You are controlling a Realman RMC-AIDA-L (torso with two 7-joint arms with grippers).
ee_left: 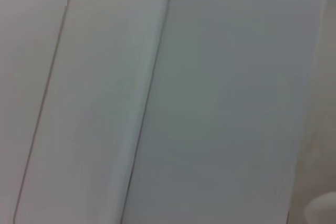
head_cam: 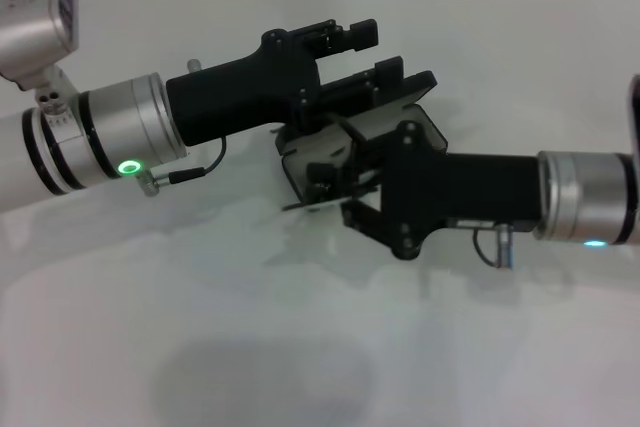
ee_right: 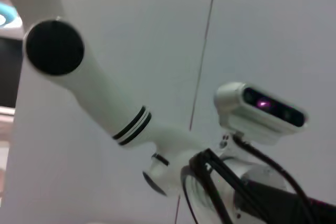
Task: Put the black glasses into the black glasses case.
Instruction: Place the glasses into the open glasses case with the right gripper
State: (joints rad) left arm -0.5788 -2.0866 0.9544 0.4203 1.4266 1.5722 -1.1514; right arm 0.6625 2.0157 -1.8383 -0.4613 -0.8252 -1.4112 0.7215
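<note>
In the head view both arms are meeting over the middle of the white counter [head_cam: 300, 347], and the black glasses case [head_cam: 400, 125] is sitting there between them, so it serves as the landmark. The case is lying open, its pale grey lining showing between the black shells, and most of it is being covered by the two pincers.

The left pincer [head_cam: 375, 55] is reaching in from the left side of the case, its fingers [head_cam: 350, 35] standing apart with a clear gap between them, one finger above the far edge of the case and the other lying along the case's lid; whether it is touching the lid cannot be told.

The right pincer [head_cam: 335, 187] is coming in from the right side of the case and is being held in the air above it. Its fingers are nearly closed, and the black parts are overlapping the case.

The black glasses cannot be made out with certainty; a thin dark line is showing at the near left corner of the case, beside the right pincer.

The left wrist view is showing only pale surfaces. The right wrist view is showing the left arm [ee_right: 121, 119] and its wrist camera [ee_right: 262, 109].
</note>
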